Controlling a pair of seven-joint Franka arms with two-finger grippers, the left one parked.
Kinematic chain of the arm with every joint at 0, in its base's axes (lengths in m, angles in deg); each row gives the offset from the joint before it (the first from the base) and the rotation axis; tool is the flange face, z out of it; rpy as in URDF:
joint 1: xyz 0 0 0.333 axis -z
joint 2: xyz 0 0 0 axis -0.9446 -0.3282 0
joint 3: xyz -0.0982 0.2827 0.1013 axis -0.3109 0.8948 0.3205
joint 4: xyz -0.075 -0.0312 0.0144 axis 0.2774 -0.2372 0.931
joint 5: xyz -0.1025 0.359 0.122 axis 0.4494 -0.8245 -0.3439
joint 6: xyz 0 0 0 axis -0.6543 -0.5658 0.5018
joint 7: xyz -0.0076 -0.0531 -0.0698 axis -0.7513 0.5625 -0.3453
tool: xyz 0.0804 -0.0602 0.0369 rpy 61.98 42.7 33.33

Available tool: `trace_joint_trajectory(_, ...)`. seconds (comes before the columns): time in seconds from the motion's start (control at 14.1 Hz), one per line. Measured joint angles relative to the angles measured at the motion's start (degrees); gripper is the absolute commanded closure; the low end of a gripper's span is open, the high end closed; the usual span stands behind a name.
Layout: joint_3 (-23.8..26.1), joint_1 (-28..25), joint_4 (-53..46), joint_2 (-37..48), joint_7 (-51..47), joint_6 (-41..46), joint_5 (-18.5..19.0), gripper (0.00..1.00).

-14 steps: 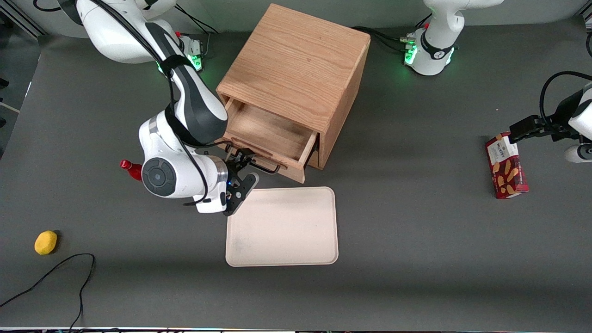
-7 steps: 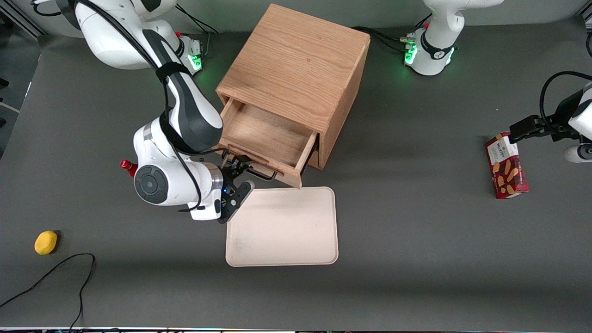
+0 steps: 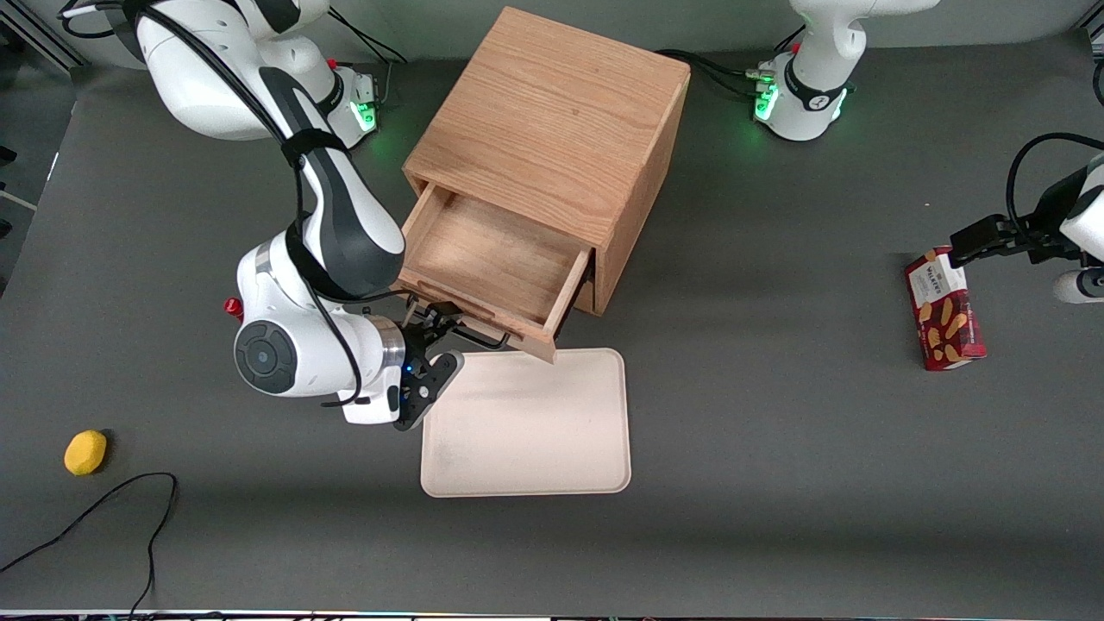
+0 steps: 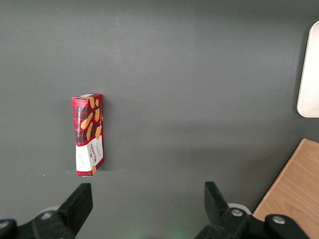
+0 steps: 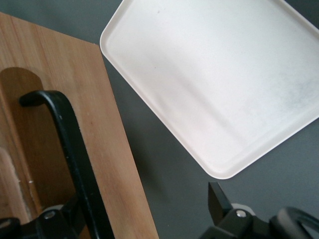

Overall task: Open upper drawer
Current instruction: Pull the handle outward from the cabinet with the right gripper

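Upper drawer pulled well out, gripper hooked on the handle

The gripper (image 3: 434,332) is wide open, hooked on the black wire handle (image 5: 75,154) of the upper drawer (image 3: 492,259), which juts from the wooden cabinet (image 3: 552,121). Keep pulling and the drawer front will pass well above the cream tray (image 3: 526,423). Only the wrist view shows the handle's bend up close.

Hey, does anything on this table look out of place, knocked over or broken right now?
Nothing looks spilled or broken. The upper drawer is pulled well out, its front corner overhanging the cream tray. The gripper is at its black handle. The cabinet sits angled to the table edge.
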State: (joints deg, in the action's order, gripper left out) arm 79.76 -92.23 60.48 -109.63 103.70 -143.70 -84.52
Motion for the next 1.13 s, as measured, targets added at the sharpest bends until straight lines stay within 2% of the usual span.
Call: trace_joint_trajectory(1.13,0.0,2.8,-1.3,-1.4,0.3,-4.7,0.0,0.00)
